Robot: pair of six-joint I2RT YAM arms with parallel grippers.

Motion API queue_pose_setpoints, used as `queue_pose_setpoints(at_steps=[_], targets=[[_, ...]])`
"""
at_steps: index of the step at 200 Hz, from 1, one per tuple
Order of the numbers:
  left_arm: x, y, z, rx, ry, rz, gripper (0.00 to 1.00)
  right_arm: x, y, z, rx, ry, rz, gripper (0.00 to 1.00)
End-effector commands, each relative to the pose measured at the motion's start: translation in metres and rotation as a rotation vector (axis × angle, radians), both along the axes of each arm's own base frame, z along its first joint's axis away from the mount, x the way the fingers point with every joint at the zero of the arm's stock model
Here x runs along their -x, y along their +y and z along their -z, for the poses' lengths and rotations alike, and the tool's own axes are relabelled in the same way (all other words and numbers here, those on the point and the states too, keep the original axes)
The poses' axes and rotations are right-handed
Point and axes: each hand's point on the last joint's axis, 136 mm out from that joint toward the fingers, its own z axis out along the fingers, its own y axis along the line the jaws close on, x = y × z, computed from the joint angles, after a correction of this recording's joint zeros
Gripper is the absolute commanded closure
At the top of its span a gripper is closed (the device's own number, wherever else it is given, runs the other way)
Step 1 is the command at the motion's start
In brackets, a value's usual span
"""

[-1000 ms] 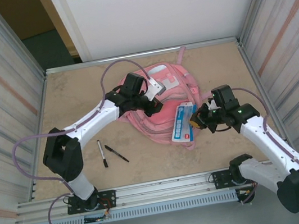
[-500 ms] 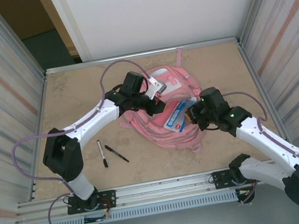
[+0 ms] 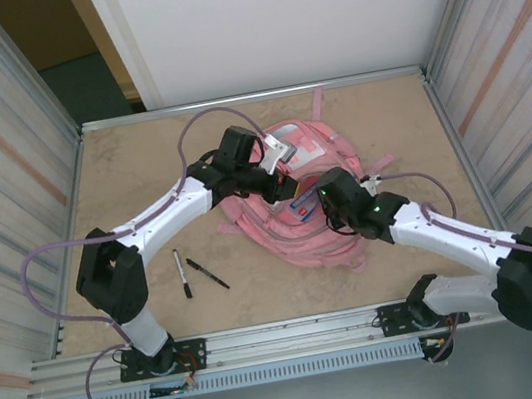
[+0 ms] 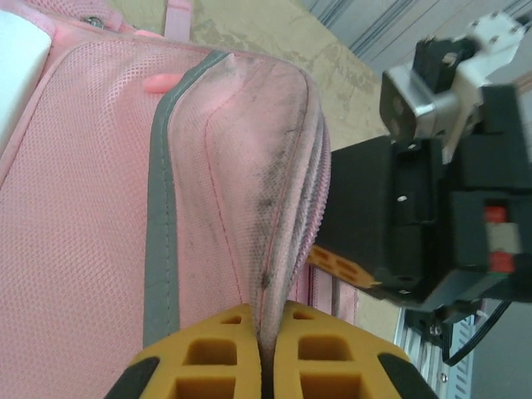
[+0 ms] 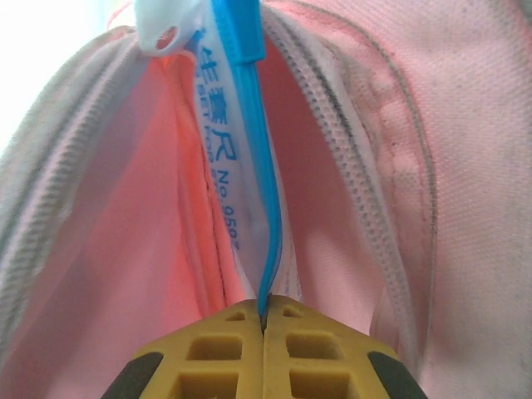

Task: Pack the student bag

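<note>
Two arms are working the student bag [image 3: 273, 231], which lies on the middle of the counter [image 3: 140, 169], a little toward the far side, its open mouth turned toward my right arm.

Change over the last second: the right end effector [image 5: 264, 309] started off the bag's right flank, with the blue-and-white flat packet [image 5: 224, 158] lying across the bag's edge. It has since swung in leftward. From above, the packet now sits mostly inside the mouth with a small part showing. The left arm shifted only slightly during this.

Meaning: I judge this item nearly inserted, with release and withdrawal still to come. One pen [image 3: 182, 272] and a second pen [image 3: 207, 274] lie on the counter to the left of the bag, apart from it and not yet packed.

End effectors:
- Left end effector [image 4: 263, 320]: clenched, its pads pinching a fold of pink fabric at the zip edge, with mesh panel alongside. By my reading it is holding the lip of the opening up.
- Right: clenched on the packet's near edge. The packet stands on edge between the two zip tracks, with pink lining on both sides.

Note: the zip teeth sit close to the packet on both sides, so snagging is possible if I push deeper.
</note>
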Motion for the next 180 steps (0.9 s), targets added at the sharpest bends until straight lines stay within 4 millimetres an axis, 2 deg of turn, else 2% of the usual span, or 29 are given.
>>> queue_pose_setpoints(at_steps=[1,25,45,70,100,127,143,149,166,180], targets=[[0.013,-0.011,-0.059,0.163,-0.086,0.058,1.0,-0.016,-0.006,0.005,-0.072,-0.007,0.178,1.0],[0.015,-0.013,-0.054,0.153,-0.083,0.069,1.0,-0.028,0.023,0.009,-0.154,-0.01,0.147,1.0],[0.013,-0.015,-0.052,0.152,-0.086,0.069,1.0,-0.032,0.04,0.014,-0.148,0.016,0.117,0.83],[0.008,-0.016,-0.049,0.155,-0.11,0.059,1.0,-0.026,0.052,0.02,-0.16,0.056,0.016,0.7],[0.0,-0.012,-0.037,0.109,-0.149,0.03,1.0,-0.002,0.026,0.027,-0.053,0.127,-0.097,0.54],[-0.012,-0.002,-0.02,0.045,-0.207,-0.022,1.0,0.018,0.004,0.009,0.025,0.058,-0.229,0.38],[-0.021,0.006,-0.005,-0.019,-0.255,-0.047,1.0,0.037,-0.01,0.005,0.085,0.057,-0.309,0.34],[-0.026,0.009,0.001,-0.048,-0.273,-0.065,1.0,0.045,-0.016,0.004,0.097,0.062,-0.325,0.3],[-0.034,0.015,0.017,-0.104,-0.299,-0.084,0.97,0.064,-0.028,0.001,0.098,0.049,-0.39,0.28],[-0.039,0.016,0.026,-0.129,-0.293,-0.095,0.88,0.076,-0.035,-0.002,0.122,0.023,-0.455,0.28]])
